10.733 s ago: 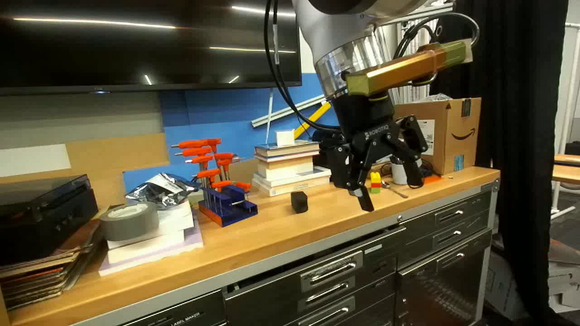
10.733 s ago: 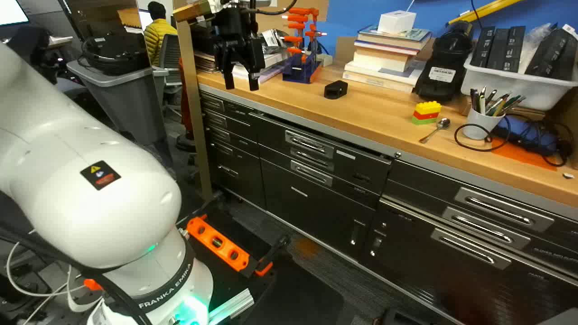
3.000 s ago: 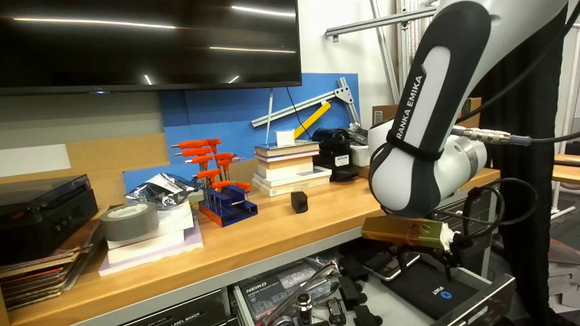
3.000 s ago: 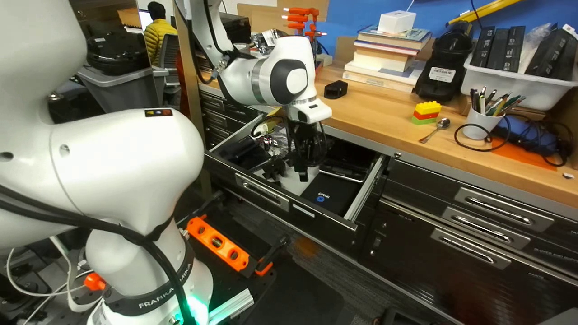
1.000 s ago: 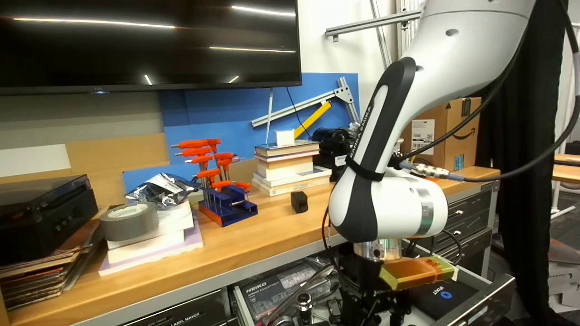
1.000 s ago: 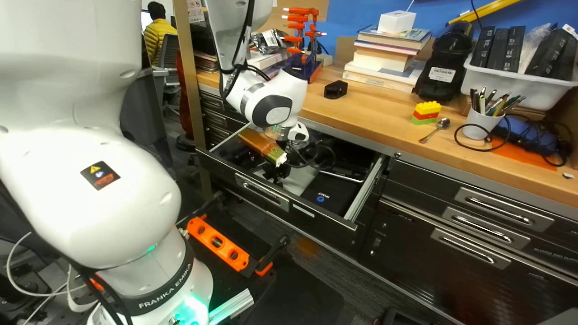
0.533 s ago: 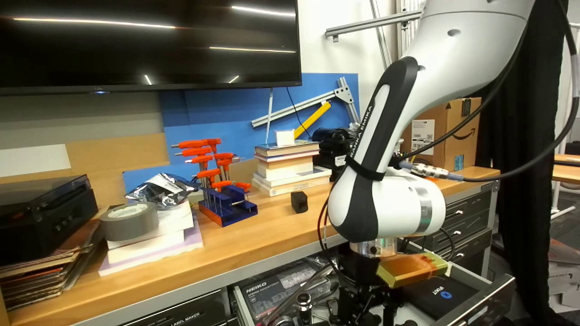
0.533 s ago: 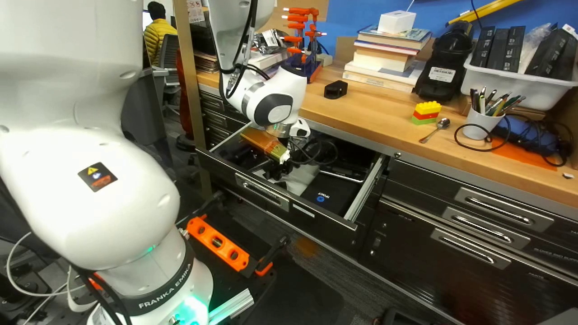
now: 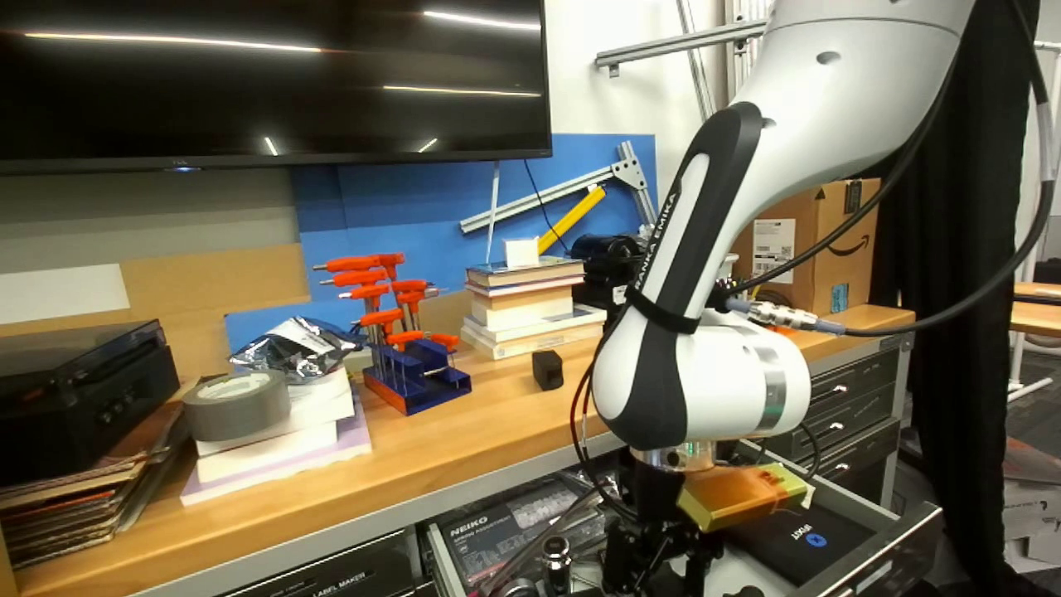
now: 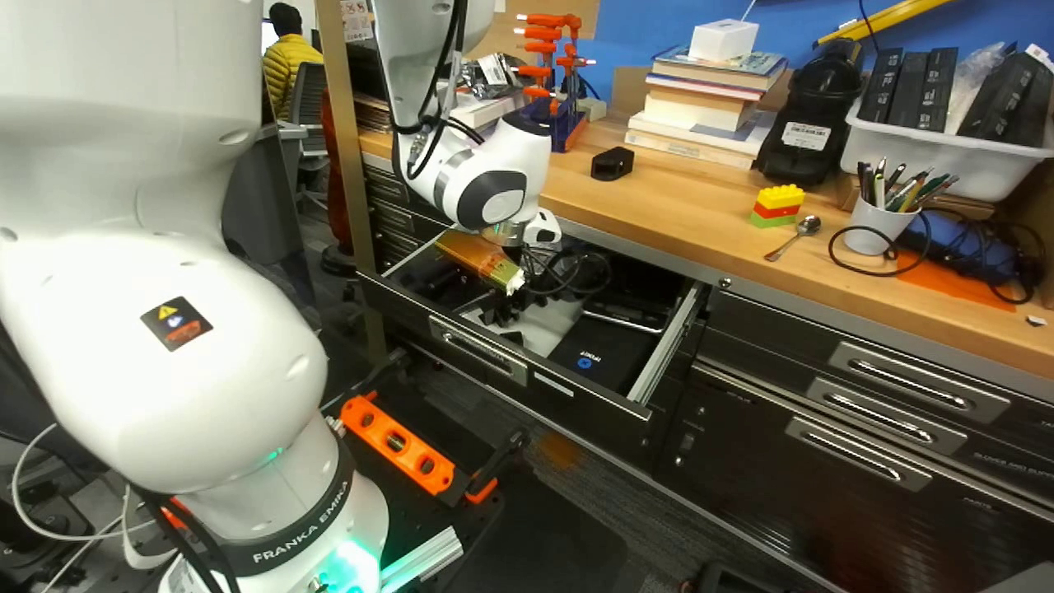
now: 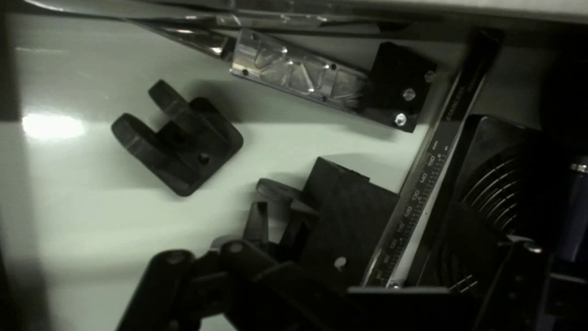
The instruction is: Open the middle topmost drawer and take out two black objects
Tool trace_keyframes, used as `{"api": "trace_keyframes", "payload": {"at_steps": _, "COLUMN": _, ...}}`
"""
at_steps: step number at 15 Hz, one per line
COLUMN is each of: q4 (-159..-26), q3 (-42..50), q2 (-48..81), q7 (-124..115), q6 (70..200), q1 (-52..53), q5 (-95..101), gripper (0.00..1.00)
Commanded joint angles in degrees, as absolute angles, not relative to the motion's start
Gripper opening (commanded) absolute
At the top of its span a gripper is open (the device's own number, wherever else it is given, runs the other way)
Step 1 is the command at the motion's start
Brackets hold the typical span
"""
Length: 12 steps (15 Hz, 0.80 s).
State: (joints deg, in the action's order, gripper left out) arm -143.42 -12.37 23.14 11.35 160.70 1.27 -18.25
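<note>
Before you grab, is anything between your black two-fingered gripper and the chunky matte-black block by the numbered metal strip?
Nothing visible separates the gripper from the block, which it partly hides in the wrist view; the strip lies alongside.

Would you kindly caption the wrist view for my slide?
In the drawer, a pronged black part lies apart from a black block beside a graduated strip.

In the wrist view, one bracket (image 11: 190,145) lies in the drawer (image 11: 92,193), left of another bracket (image 11: 351,214) beside a measuring tool (image 11: 428,170)
</note>
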Motion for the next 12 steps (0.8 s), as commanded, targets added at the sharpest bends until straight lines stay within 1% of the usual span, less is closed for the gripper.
{"api": "trace_keyframes", "payload": {"at_steps": 1, "q4": -144.2, "q3": -12.8, "q2": 23.1, "q7": 7.2, "q6": 165.1, "q1": 1.3, "q5": -17.9, "gripper": 1.00}}
{"api": "trace_keyframes", "payload": {"at_steps": 5, "q4": -145.3, "q3": -9.2, "q2": 23.2, "q7": -2.8, "q6": 169.8, "q1": 5.4, "q5": -16.1, "gripper": 1.00}}
{"api": "trace_keyframes", "payload": {"at_steps": 9, "q4": -145.6, "q3": -6.1, "q2": 23.6, "q7": -9.5, "q6": 170.1, "q1": 8.8, "q5": -13.8, "gripper": 1.00}}
{"api": "trace_keyframes", "payload": {"at_steps": 10, "q4": -145.7, "q3": -5.9, "q2": 23.7, "q7": -10.3, "q6": 170.2, "q1": 9.1, "q5": -13.7, "gripper": 0.91}}
{"api": "trace_keyframes", "payload": {"at_steps": 11, "q4": -145.6, "q3": -6.1, "q2": 23.7, "q7": -10.6, "q6": 170.0, "q1": 9.0, "q5": -13.8, "gripper": 0.74}}
{"api": "trace_keyframes", "payload": {"at_steps": 12, "q4": -145.6, "q3": -6.1, "q2": 23.7, "q7": -11.2, "q6": 170.1, "q1": 9.1, "q5": -13.8, "gripper": 0.68}}
